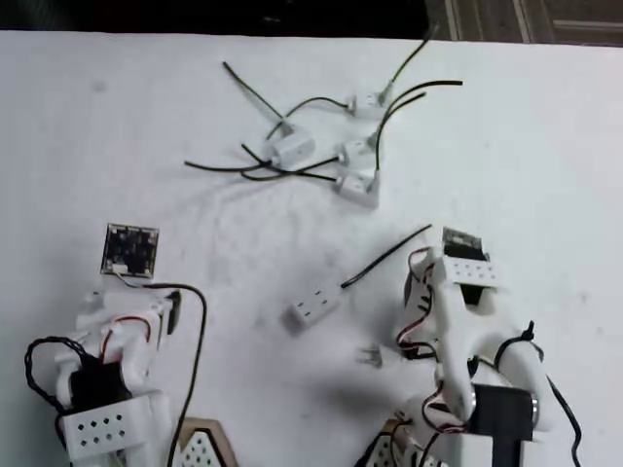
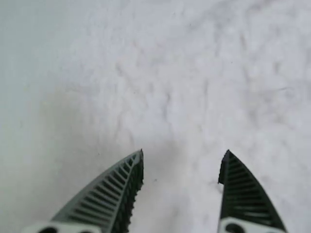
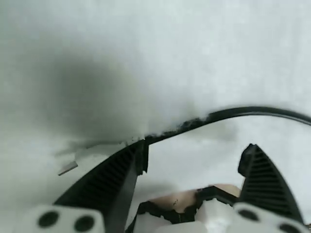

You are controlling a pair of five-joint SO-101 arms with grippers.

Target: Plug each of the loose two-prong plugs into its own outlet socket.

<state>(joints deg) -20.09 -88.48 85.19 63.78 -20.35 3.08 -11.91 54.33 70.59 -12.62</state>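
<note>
A white outlet socket (image 1: 311,308) lies mid-table with a black cable (image 1: 384,256) running up to the right. A small loose two-prong plug (image 1: 368,356) lies just below it, close to the right arm (image 1: 467,321). More white sockets and plugs (image 1: 355,151) sit tangled with black cables at the back. My right gripper (image 3: 197,145) is open; a black cable (image 3: 252,112) crosses beyond its tips, and a white piece with a metal prong (image 3: 68,168) lies beside one finger. My left gripper (image 2: 183,154) is open over bare white table, holding nothing.
The left arm (image 1: 117,331) is folded at the front left corner with its own black cable (image 1: 200,331) looping beside it. The white table (image 1: 117,136) has free room at the left and at the far right.
</note>
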